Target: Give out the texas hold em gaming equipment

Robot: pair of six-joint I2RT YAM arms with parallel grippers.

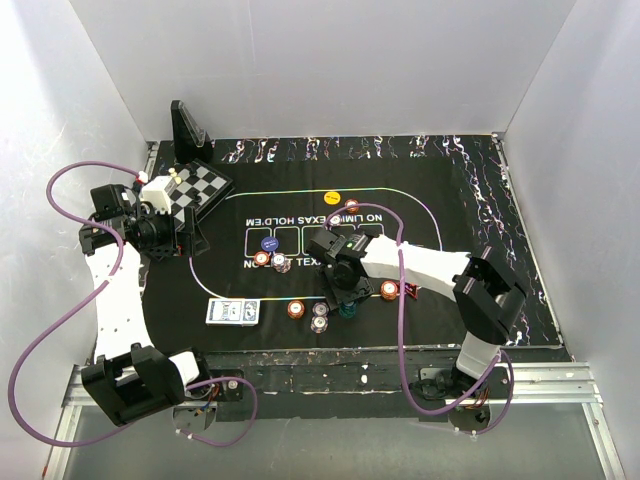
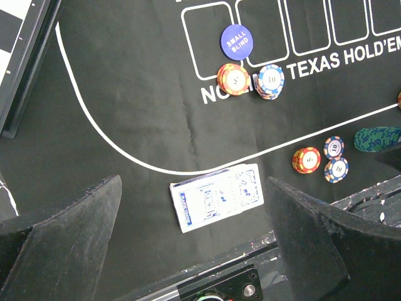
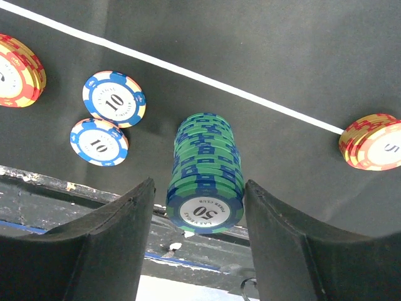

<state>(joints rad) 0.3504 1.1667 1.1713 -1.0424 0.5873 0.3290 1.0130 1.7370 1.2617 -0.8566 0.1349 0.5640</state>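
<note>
Chip stack (image 3: 205, 169) inside right tool (image 3: 199, 183); card deck (image 2: 217, 196) left of it, on mat (image 3: 282, 56).

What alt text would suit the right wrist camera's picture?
A tall stack of green-and-blue poker chips marked 50 stands on a black felt mat between the open black fingers of the right gripper. To its left lie two blue-and-white chips marked 10; red-and-yellow chip stacks sit at both picture edges, and a white line crosses the mat.
</note>
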